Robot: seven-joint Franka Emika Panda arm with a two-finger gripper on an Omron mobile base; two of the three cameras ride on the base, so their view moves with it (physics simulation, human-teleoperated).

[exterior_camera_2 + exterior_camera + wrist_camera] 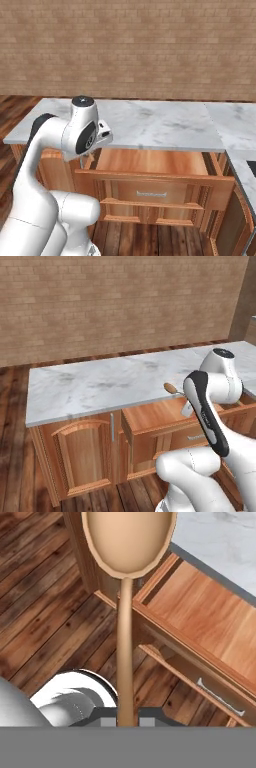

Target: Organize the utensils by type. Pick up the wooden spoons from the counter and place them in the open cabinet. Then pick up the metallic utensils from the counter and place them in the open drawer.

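Observation:
My gripper (125, 719) is shut on the thin handle of a small coppery-brown spoon (125, 612), one of the metallic utensils. Its oval bowl points away from the hand. In the left base view the spoon (170, 388) sticks out left of the hand, over the edge between the counter (100, 386) and the open drawer (150, 416). The hand view looks down past the spoon at the drawer's front left corner (210, 622) and the floor. The drawer (150, 162) is pulled out, and its wood-grain inside is bare where it shows. My forearm hides the fingers in the left base view.
The white marble counter (160, 125) runs left to right and turns a corner at the right. A closed panelled cabinet door (82, 453) stands left of the drawer. Wooden plank floor (40, 612) lies below. A brick wall (125, 301) stands behind the counter.

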